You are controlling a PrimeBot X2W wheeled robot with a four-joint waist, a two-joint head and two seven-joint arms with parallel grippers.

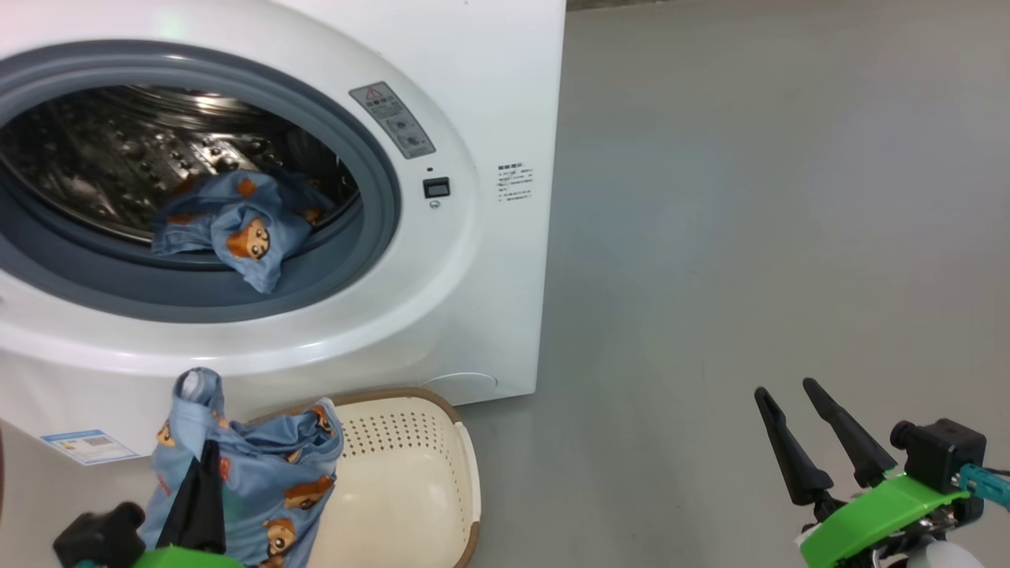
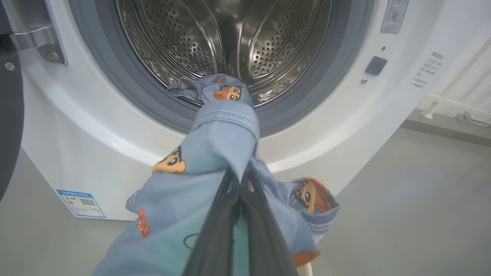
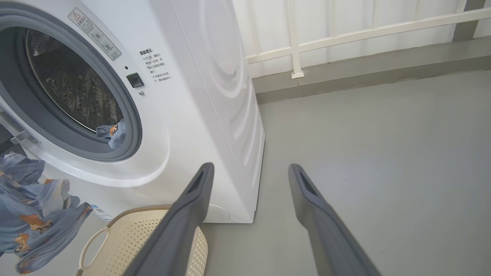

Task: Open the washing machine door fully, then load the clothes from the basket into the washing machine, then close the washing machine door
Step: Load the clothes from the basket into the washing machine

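Observation:
The white washing machine (image 1: pixel 489 260) stands with its drum open, and one light-blue bear-print garment (image 1: pixel 237 225) lies on the drum's front lip. The door's dark rim (image 2: pixel 9 126) shows beside the steel hinge. My left gripper (image 1: pixel 210 451) is shut on a second bear-print garment (image 1: pixel 276 473), held up above the cream basket (image 1: pixel 410 481) and just below the machine's opening (image 2: pixel 230 42). That cloth drapes over the shut fingers (image 2: pixel 215 153). My right gripper (image 1: pixel 787 388) hangs open over the floor to the right, with nothing in it (image 3: pixel 251 168).
The basket's visible bottom (image 3: pixel 115 237) is bare. Grey floor (image 1: pixel 750 197) stretches to the right of the machine. A white railing (image 3: pixel 345 34) and a low kerb run along the wall behind. A blue sticker (image 2: pixel 80 202) marks the machine's lower front.

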